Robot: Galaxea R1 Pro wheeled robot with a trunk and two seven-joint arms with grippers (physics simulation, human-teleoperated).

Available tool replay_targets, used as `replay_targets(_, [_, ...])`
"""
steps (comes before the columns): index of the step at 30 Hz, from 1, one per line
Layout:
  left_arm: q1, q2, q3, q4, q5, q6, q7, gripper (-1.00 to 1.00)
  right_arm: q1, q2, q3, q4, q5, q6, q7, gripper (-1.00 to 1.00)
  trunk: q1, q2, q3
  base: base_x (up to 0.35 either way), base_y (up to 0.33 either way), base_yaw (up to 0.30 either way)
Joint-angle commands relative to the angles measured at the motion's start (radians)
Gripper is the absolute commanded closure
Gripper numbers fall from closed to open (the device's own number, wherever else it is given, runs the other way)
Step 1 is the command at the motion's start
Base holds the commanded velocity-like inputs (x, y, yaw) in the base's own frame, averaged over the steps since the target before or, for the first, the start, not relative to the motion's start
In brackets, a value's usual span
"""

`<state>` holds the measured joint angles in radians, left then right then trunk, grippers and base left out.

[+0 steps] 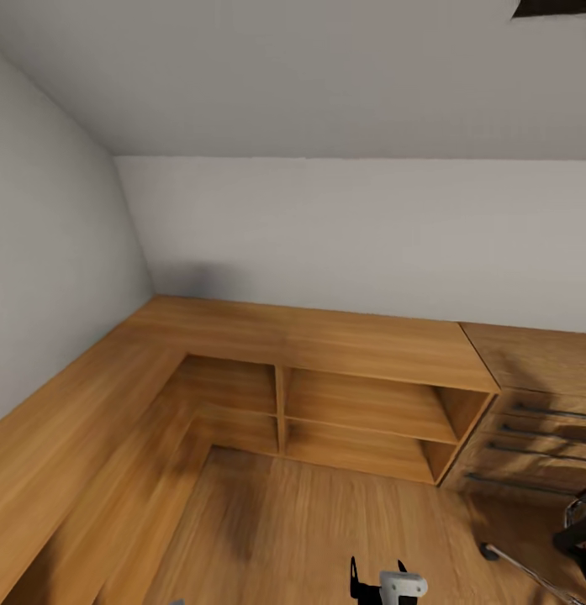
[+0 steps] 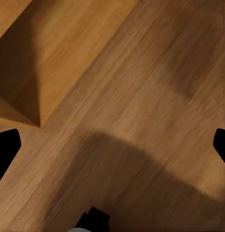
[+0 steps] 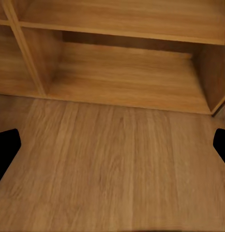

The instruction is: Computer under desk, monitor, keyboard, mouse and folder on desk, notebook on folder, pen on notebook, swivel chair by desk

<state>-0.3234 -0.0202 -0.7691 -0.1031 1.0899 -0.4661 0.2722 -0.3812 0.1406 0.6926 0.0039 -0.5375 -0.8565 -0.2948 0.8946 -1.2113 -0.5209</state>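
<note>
Corner of the room: a wooden shelf unit [image 1: 360, 403] along the far wall, drawers [image 1: 528, 437] at right. Both grippers, left gripper [image 2: 112, 145] and right gripper [image 3: 112, 145], hang fingers apart, holding nothing, above the floor [image 1: 326, 529], suggesting transit. No task item is visible; a dark object at right cannot be identified.

Both the left end effector [image 2: 112, 150] and right end effector [image 3: 112, 150] hang spread wide.

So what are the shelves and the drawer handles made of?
The shelves look like wood with a smooth, warm orange-brown finish: long grain lines run along the boards. The drawer handles look like metal, thin grey bars with a light sheen. It is a computer picture, so that is only how they look.
</note>
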Motion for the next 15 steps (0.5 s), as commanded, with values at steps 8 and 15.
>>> replay_targets(8, [0.0,0.0,-0.009,-0.001,0.002,-0.002,0.009,-1.0,-0.001,0.001,0.008,0.001,-0.004,-0.001,-0.006,-1.0,0.0,-0.001,0.002,0.0,0.0,-0.279])
replay_targets(15, [0.0,0.0,-0.009,-0.001,0.002,-0.002,0.009,-1.0,-0.001,0.001,0.008,0.001,-0.004,-0.001,-0.006,-1.0,0.0,-0.001,0.004,0.0,0.0,-0.283])
